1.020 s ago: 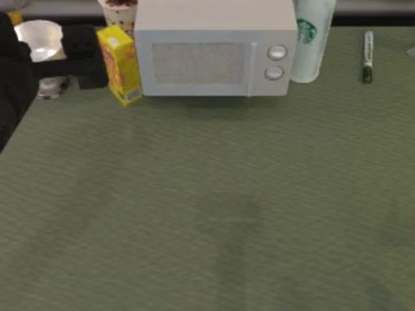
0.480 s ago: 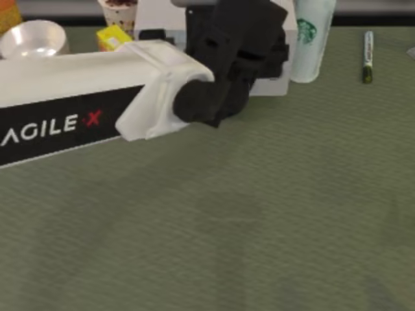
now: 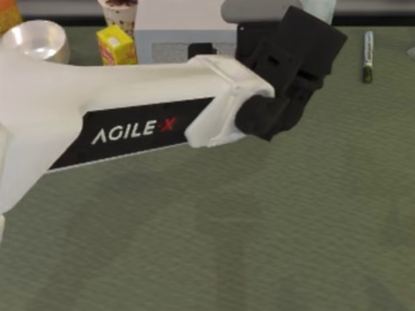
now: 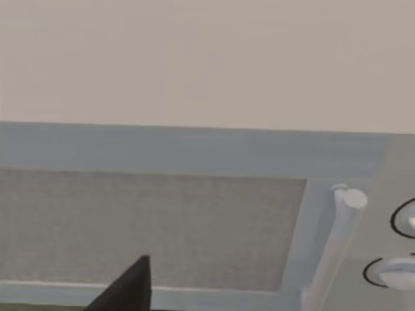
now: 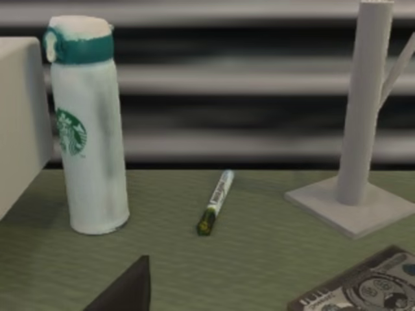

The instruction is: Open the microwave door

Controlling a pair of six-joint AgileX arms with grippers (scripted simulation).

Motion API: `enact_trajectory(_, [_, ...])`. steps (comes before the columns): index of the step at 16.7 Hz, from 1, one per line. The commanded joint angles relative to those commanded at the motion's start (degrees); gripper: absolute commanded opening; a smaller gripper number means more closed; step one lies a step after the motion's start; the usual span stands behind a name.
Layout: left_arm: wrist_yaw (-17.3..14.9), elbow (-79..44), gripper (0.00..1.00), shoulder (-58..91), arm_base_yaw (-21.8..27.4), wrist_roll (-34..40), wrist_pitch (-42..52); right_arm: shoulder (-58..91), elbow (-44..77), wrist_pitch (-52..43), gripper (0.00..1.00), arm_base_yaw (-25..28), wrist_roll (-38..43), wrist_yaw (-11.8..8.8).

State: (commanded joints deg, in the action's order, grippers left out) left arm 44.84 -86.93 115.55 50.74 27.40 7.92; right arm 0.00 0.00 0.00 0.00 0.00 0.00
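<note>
The left pincer (image 3: 285, 78) hovers before the microwave (image 3: 181, 26); its spread cannot be told. The microwave door (image 4: 152, 223) sits flush, white-framed, with grey speckled mesh.

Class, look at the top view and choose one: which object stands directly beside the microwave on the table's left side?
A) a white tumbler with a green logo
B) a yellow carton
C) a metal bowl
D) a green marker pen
B: the yellow carton stands right against the microwave on its left side.
</note>
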Motion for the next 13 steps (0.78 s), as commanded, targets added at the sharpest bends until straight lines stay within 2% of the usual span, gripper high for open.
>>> enact_trajectory(4, [-0.6,-0.8,1.00,0.8,-0.7,-0.6,-0.5,0.0,0.0,0.0,1.00,0.0,0.0,0.0])
enact_trajectory(10, [-5.1,-9.7,1.00,11.5,-6.1,-4.8,-4.8,0.0,0.0,0.0,1.00,0.0,0.0,0.0])
enact_trajectory(13, [-5.6,-10.5,1.00,12.3,-6.6,-5.2,-5.2,0.0,0.0,0.0,1.00,0.0,0.0,0.0])
